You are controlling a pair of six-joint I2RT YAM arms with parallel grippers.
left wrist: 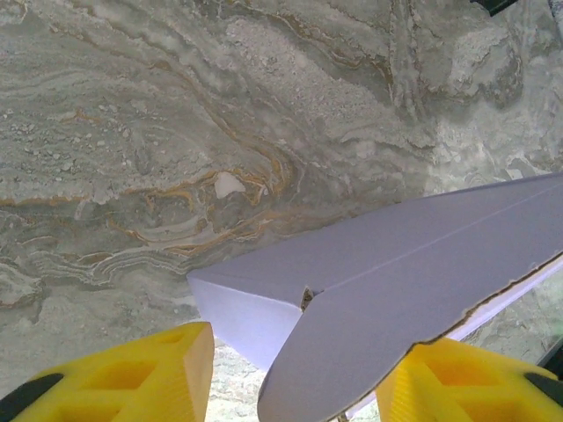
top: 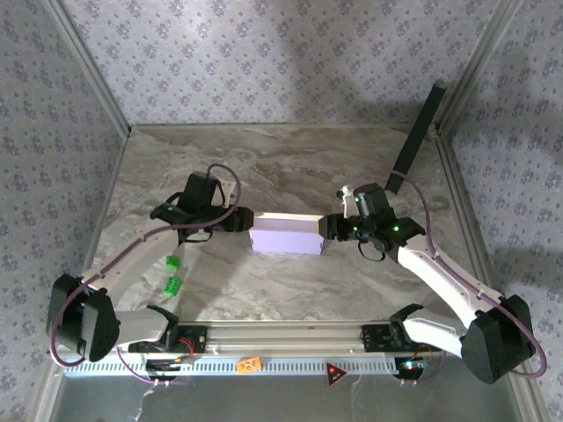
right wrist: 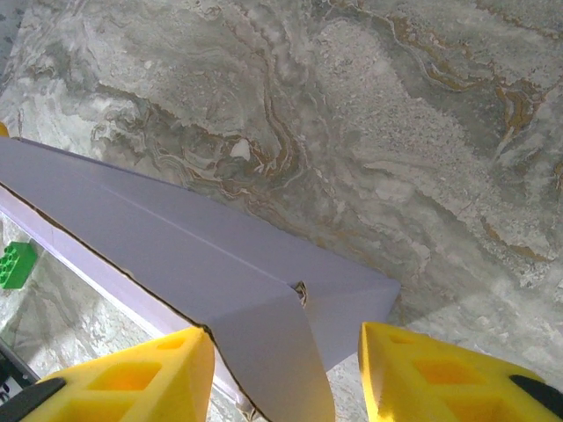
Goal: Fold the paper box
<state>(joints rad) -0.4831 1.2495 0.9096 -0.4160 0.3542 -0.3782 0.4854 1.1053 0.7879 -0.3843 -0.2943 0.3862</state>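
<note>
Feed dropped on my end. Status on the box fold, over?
Jaws of left gripper and right gripper straddle opposite ends of paper box, grip unconfirmed. Box mid-table, end flaps out. Nearby green blocks apart from it.

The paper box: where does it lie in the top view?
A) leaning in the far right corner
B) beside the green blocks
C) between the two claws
C: the paper box has the left claw at one end and the right claw at the other.

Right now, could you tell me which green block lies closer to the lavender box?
In the top view, the upper green block is nearer the paper box; the lower green block lies farther away.
</note>
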